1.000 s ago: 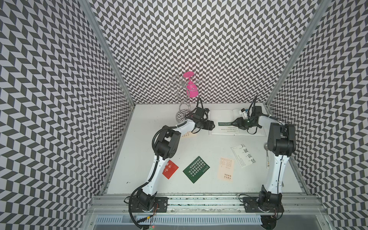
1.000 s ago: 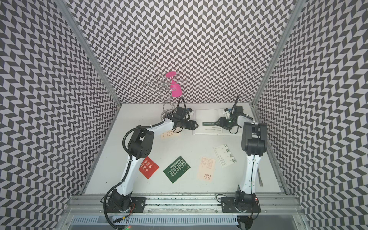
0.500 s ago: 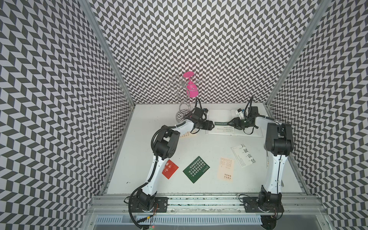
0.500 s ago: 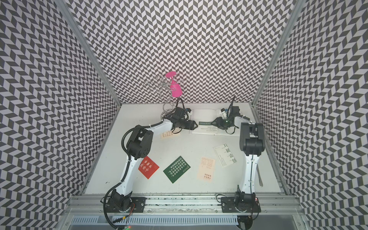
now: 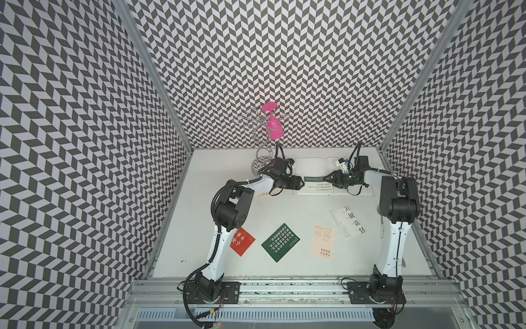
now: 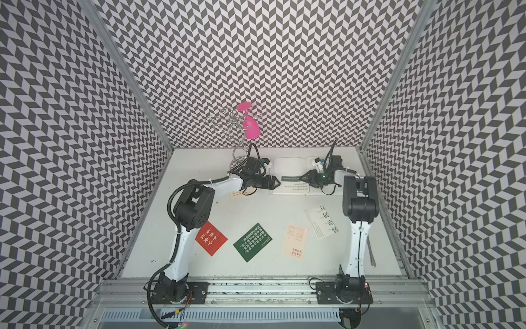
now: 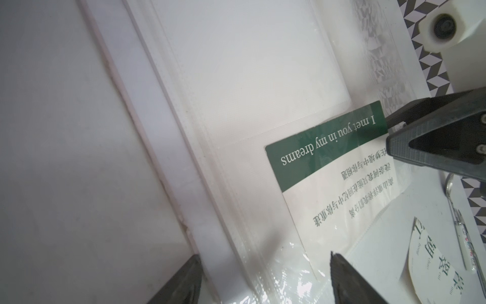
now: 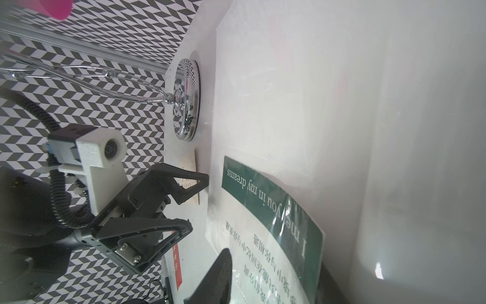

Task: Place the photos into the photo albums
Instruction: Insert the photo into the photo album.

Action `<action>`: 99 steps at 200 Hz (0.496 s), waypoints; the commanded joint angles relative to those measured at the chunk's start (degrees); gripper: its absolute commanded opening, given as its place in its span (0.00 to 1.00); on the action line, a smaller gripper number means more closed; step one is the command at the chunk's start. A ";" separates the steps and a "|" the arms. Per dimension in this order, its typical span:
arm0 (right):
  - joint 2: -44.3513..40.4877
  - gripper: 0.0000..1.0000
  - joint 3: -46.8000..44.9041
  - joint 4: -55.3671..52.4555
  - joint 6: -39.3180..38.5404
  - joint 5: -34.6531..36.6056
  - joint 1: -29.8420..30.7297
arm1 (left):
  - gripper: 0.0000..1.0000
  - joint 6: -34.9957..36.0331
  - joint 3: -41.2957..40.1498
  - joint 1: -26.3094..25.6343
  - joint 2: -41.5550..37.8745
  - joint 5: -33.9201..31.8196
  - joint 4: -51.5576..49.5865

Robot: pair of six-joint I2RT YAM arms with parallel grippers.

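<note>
The photo album [image 5: 310, 166] [image 6: 290, 165] lies open at the back of the table, its white pages covered by clear sleeves. A white photo with a green band [image 5: 313, 179] [image 7: 323, 147] [image 8: 263, 200] lies on it, partly under clear film. My right gripper [image 5: 324, 178] [image 8: 276, 258] is part open at the band end. My left gripper [image 5: 303, 181] [image 7: 264, 256] stands open over the album's left edge, holding nothing. Red [image 5: 242, 241], dark green [image 5: 281, 242], peach [image 5: 323, 242] and white [image 5: 347, 223] photos lie in front. A cream one [image 5: 263, 194] peeks out under the left arm.
A wire stand [image 5: 260, 165] with a pink glass [image 5: 273, 128] hanging on it stands just behind the left gripper. A thin metal utensil [image 6: 371, 256] lies along the table's right edge. Patterned walls close in three sides.
The right gripper has moved left toward the left gripper, and the album has slid left along with the green-banded photo. The left arm has hardly moved.
</note>
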 commanded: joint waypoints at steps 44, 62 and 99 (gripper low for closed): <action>-3.61 0.46 -1.65 -3.90 0.08 6.95 3.40 | 0.78 -0.21 -4.87 -0.24 -2.02 0.00 -3.42; -5.51 0.47 -0.30 -5.31 -0.34 12.59 3.64 | 0.78 0.60 -4.93 0.11 -2.66 -0.92 -3.84; -7.04 0.49 2.94 -8.70 -1.41 20.18 3.68 | 0.78 1.59 -4.79 0.62 -3.49 -2.14 -4.32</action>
